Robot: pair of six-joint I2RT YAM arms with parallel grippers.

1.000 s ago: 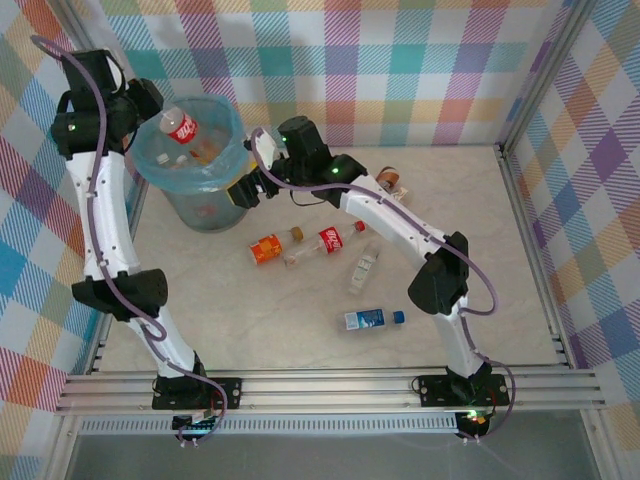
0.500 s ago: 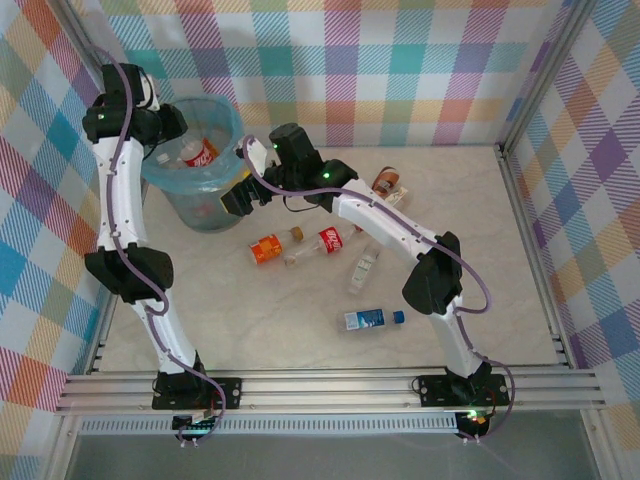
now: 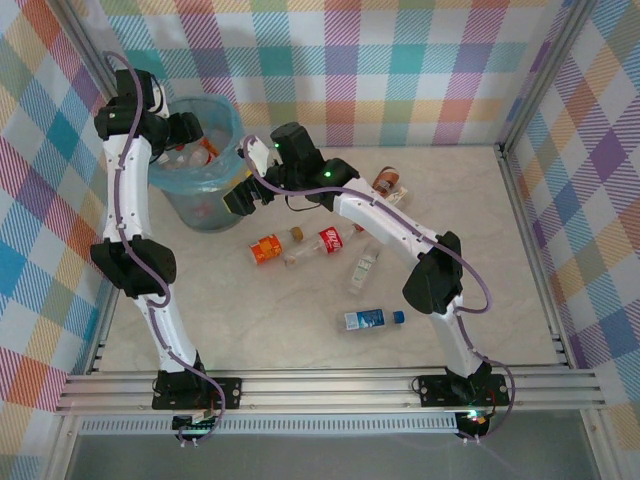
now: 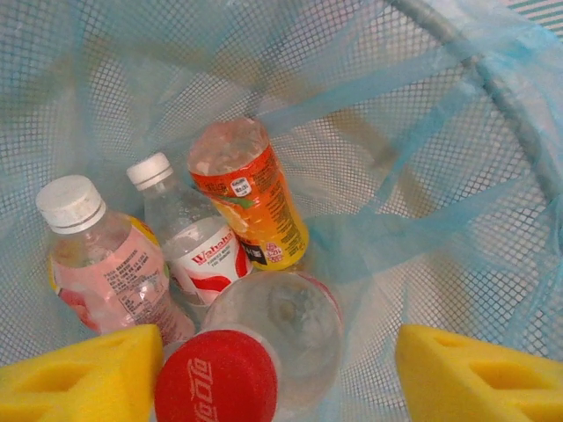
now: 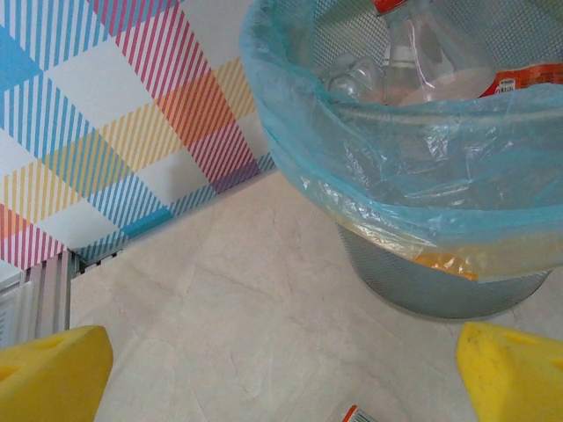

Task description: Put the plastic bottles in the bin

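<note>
My left gripper [image 3: 192, 133] hangs over the bin [image 3: 207, 208], a round mesh basket lined with a light blue bag. It is open [image 4: 281, 378]. A clear bottle with a red label [image 4: 255, 356] lies loose below and between the yellow pads, close to the left pad [image 4: 79, 378]. Under it in the bin [image 4: 422, 132] rest an orange-labelled bottle [image 4: 251, 193], a white-capped one [image 4: 198, 246] and a pink one [image 4: 106, 272]. My right gripper [image 3: 240, 195] stands open [image 5: 281, 378] just right of the bin [image 5: 440, 286], over bare table.
Several bottles lie on the table: an orange-labelled one [image 3: 267, 248], a red-labelled one [image 3: 326, 240], a clear one [image 3: 364, 268], a blue-labelled one [image 3: 372, 319] and a brown one [image 3: 388, 182]. Checked walls close the back and sides.
My left gripper has swung in over the bin and opened, letting go of the red-labelled bottle, which now sits lower in the bin. The right arm stayed almost still.
</note>
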